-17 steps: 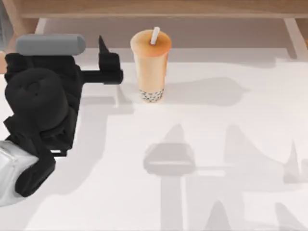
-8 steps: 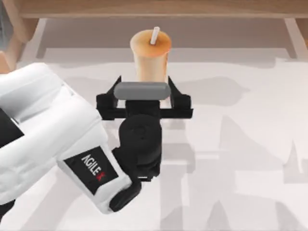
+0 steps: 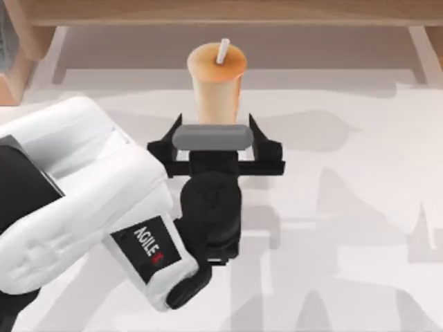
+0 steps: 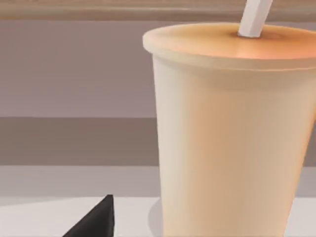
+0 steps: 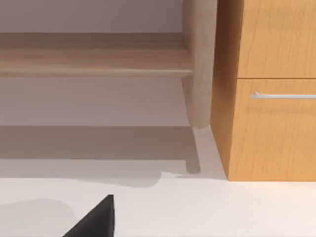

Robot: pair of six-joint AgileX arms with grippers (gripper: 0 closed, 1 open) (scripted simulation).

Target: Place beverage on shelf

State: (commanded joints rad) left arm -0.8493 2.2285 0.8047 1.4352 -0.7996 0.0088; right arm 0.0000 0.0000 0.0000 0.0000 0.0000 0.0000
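The beverage [image 3: 217,79], a tall clear cup of orange-tan milk tea with a white straw [image 3: 223,50], stands upright on the white table in front of the shelf [image 3: 221,12]. My left gripper [image 3: 216,123] is open, one black finger on each side of the cup's lower part; whether they touch it I cannot tell. The wrist body hides the cup's base. In the left wrist view the beverage [image 4: 232,138] looms close, with one black fingertip [image 4: 96,219] beside it. One fingertip [image 5: 96,219] of my right gripper shows over bare table, holding nothing.
The shelf's long board [image 5: 94,61] and slanted support [image 5: 200,64] stand at the table's far side, its other support [image 3: 28,48] at far left. A wooden cabinet [image 5: 271,94] with a drawer handle sits beside the shelf.
My left gripper swung from the cup's left side, turned to face it, and has edged slightly right and back so its open fingers now flank the cup. The beverage has not moved.
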